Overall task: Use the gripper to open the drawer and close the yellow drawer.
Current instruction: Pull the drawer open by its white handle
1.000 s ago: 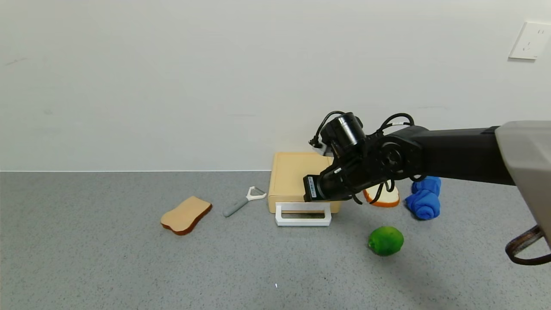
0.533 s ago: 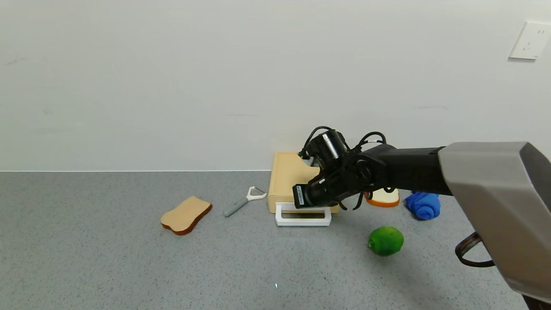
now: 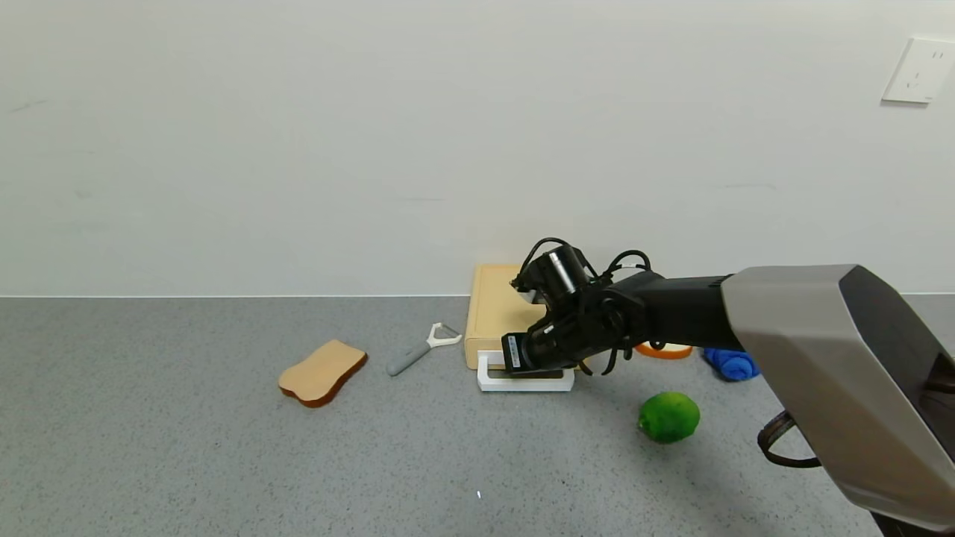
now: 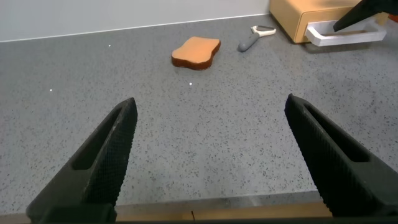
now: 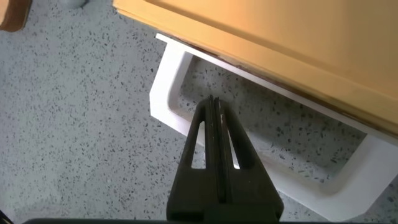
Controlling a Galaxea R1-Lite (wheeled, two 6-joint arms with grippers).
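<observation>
- The yellow drawer [image 3: 498, 309] is seen on the grey speckled table [image 3: 224, 455], set against the white wall [image 3: 298, 134]; its tray appears pushed in, with the white loop handle [image 3: 492, 379] sticking out from its front.
- The right gripper [image 5: 214, 109] is held over the handle, its fingers pressed together into one thin blade, and nothing is clamped between them.
- In the right wrist view the closed tip is seen above the opening of the handle loop, just beside the drawer front; whether it touches the handle cannot be told.
- The left gripper [image 4: 211, 155] is kept well above bare table, well apart from the drawer, with its fingers spread wide and nothing between them.
- A tan bread slice [image 3: 322, 371] is found on the left-arm side of the drawer, and a grey-handled peeler [image 3: 421, 349] lies between that slice and the drawer.
- A green lime [image 3: 668, 418] is seen nearer the robot than the drawer, on its right-arm side.
- A second bread slice [image 3: 664, 350] and a blue cloth [image 3: 733, 364] are partly hidden behind the right arm, beside the drawer on that same side.
- A white wall socket [image 3: 918, 71] is mounted high on the wall, well away from the drawer.
</observation>
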